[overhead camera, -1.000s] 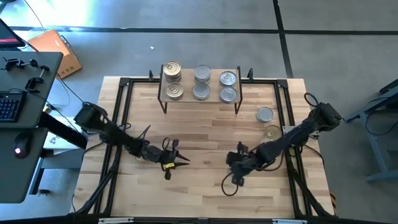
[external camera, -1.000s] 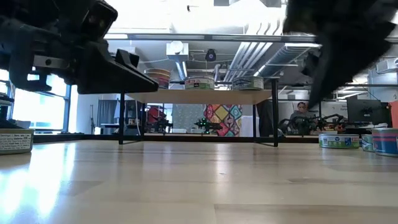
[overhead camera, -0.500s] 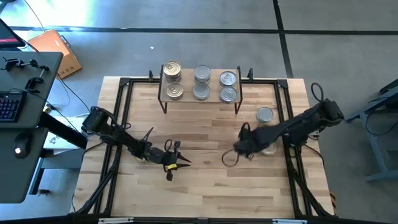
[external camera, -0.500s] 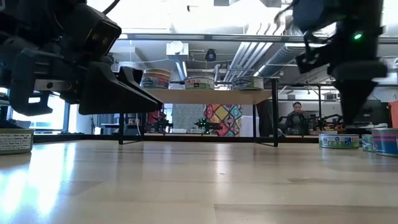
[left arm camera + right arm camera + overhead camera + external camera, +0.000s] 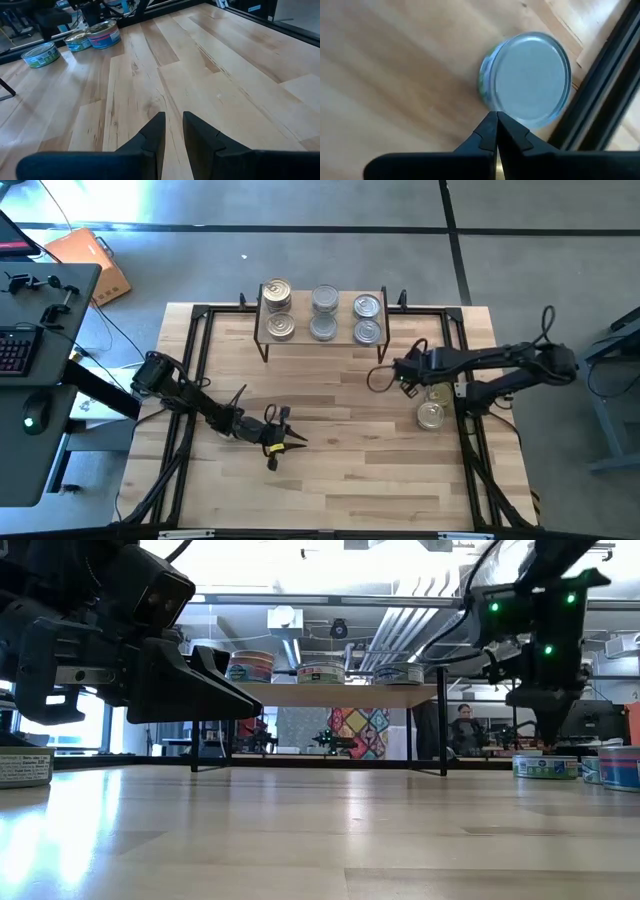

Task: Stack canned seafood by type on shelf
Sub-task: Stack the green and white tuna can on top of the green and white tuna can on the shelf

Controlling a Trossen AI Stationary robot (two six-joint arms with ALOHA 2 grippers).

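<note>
High view looks down on a butcher-block desk of pale wood strips, framed by black metal rails. At its far edge stands the shelf, a low rack with a light wood rectangular top on thin black legs, carrying the canned seafood tins: six short round cans in three columns, the left pair gold-toned, the others silvery with pull tabs. Two more tins with shiny round lids sit on the desk near the right rail. The right claw hangs just beyond them, its dark tapered fingers pressed together, clenched on nothing, above a flat silvery lid. The left claw waits over the desk's near-left part, fingers slightly parted and holding nothing.
</note>
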